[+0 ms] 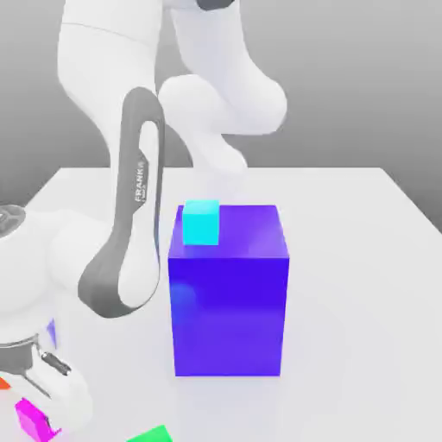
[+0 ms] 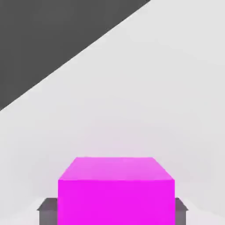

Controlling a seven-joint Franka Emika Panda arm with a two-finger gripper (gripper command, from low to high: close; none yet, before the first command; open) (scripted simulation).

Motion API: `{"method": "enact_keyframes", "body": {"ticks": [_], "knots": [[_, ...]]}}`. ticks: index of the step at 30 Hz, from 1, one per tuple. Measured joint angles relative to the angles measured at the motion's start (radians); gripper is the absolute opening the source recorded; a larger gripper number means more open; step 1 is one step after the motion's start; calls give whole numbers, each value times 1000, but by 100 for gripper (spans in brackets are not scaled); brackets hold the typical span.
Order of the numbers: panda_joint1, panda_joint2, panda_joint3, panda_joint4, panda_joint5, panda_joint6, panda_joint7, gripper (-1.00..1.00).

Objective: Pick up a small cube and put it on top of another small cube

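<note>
Magenta cube (image 2: 116,191) sits between the claw (image 2: 113,211) fingers in the hand view, grey finger pads (image 2: 47,208) flush on both flanks, so I read the claw as clenched on it. In the exterior view the same cube (image 1: 30,419) is at about 7 o'clock of the frame, low by the table (image 1: 363,259) surface, with the claw (image 1: 43,406) around it.

Whether it's off the table yet I can't tell.

Other stuff on the table:
- big blue block (image 1: 229,293) near centre
- cyan cube (image 1: 201,223) on top of it, at the block's 10 o'clock corner
- green piece (image 1: 148,434) at 6 o'clock, cut off by the frame edge
- small orange bit (image 1: 4,382) and a violet bit (image 1: 52,331) around 8 o'clock, mostly hidden by the arm

Progress, my read: grasp looks done. Lift, carry and place are all left. Nothing magenta is stacked on anything yet.

Target isn't settled from here. The cyan cube is the clearest small one in sight, but it's up on the block, so that'd need a high lift. The green piece is closer.
</note>
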Motion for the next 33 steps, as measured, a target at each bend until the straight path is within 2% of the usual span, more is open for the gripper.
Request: {"method": "enact_keyframes", "body": {"ticks": [2,7,15,22,24,27,28,33], "knots": [[-1,1,1,0,1,1,-1,-100],[44,-141,-48,-31,-61,-110,59,-100],[166,-180,-29,-8,-73,-186,291,-100],[282,-223,-23,11,-124,-234,532,-100],[310,-224,-23,16,-137,-232,591,-100],[307,-141,-4,23,-110,-156,590,-100],[302,-111,4,25,-99,-128,583,100],[302,-111,4,25,-99,-128,583,100]]}}
